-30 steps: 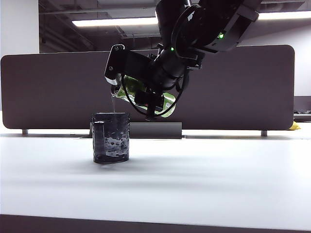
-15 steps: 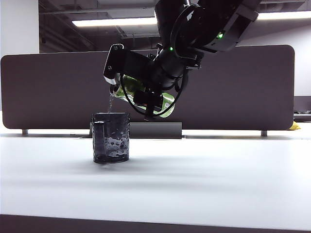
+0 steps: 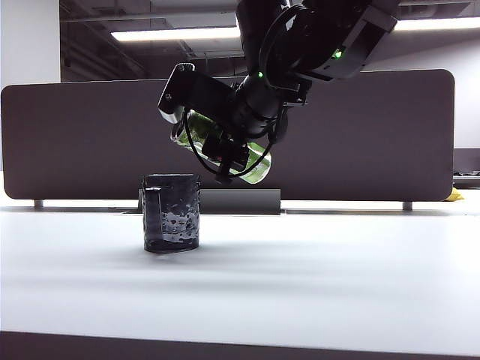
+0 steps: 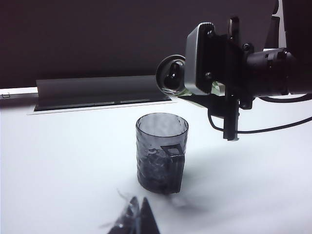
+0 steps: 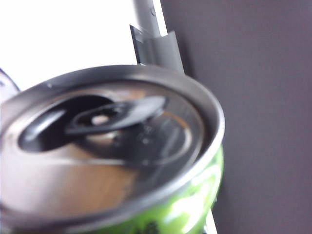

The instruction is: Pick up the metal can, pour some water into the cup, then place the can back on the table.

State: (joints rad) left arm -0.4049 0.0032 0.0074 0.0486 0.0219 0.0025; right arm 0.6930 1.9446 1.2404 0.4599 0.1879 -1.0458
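While right gripper [image 3: 225, 139] grips metal can [image 3: 259, 163] at upper centre of exterior view, note can's long axis: tilted, mouth up-left, base down-right. Cup [image 3: 172, 213] stands below-left on table [image 3: 315, 277]; no stream visible. You must upright can, then lower. Left gripper [image 4: 136, 219]: parked near cup, closed, empty.

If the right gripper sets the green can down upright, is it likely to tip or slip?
Probably tippy: the metal can, tilted in the right gripper above the cup, looks tall and slim. Its shiny wall may be slippery. The open top could spill.
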